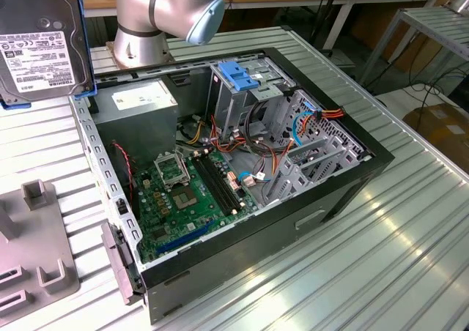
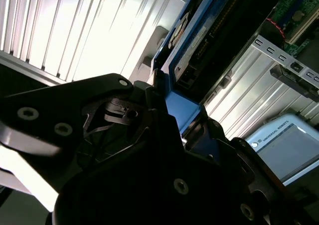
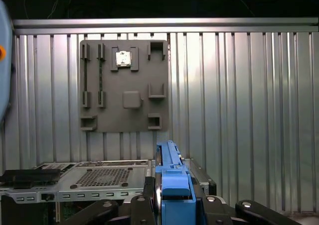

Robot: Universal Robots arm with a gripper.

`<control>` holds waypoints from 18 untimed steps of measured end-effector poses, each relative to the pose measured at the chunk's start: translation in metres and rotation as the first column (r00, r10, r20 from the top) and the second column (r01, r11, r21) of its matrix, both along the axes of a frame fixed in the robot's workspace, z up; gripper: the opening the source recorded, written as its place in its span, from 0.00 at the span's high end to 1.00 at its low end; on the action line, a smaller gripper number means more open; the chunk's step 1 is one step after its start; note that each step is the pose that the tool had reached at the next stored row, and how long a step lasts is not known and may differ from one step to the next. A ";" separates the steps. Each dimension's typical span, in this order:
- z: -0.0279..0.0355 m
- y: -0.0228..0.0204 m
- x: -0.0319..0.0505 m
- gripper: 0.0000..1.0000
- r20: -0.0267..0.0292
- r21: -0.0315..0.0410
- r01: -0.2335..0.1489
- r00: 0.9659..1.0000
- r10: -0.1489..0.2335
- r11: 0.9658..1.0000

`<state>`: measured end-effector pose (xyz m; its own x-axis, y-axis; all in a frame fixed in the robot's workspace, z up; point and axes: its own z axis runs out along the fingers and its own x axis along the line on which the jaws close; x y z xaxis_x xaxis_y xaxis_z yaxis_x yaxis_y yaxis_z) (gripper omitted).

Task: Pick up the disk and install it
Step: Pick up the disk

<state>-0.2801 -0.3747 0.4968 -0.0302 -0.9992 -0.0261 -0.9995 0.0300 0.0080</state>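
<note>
The disk [image 1: 40,38] is held aloft, the jaws closed on its blue frame [image 3: 174,190]; picking up is judged done, and alignment with the drive cage [image 1: 223,104] is called for.

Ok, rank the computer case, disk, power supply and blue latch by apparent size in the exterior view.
1. computer case
2-3. disk and power supply: alike, unranked; the disk is nearer the camera
4. blue latch
</note>
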 end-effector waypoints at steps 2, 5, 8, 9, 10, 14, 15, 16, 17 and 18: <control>0.0000 0.0000 0.0030 0.63 0.000 0.000 0.000 1.000 0.000 1.000; 0.0000 0.0000 0.0071 0.63 0.000 0.000 0.000 1.000 0.000 1.000; 0.0000 0.0000 0.0117 0.63 0.000 0.000 0.000 1.000 0.000 1.000; 0.0000 0.0000 0.0134 0.63 0.000 0.000 0.000 1.000 0.000 1.000; 0.0000 0.0000 0.0147 0.63 0.000 0.000 0.000 1.000 0.000 1.000; -0.0001 0.0000 0.0199 0.63 0.000 0.000 0.000 1.000 0.000 1.000; 0.0000 0.0000 0.0217 0.63 0.000 0.000 0.000 1.000 0.000 1.000; 0.0000 0.0000 0.0230 0.63 0.000 0.000 0.000 1.000 0.000 1.000; 0.0000 0.0000 0.0253 0.63 0.000 0.000 0.000 1.000 0.000 1.000; 0.0000 0.0000 0.0270 0.63 0.000 0.000 0.000 1.000 0.000 1.000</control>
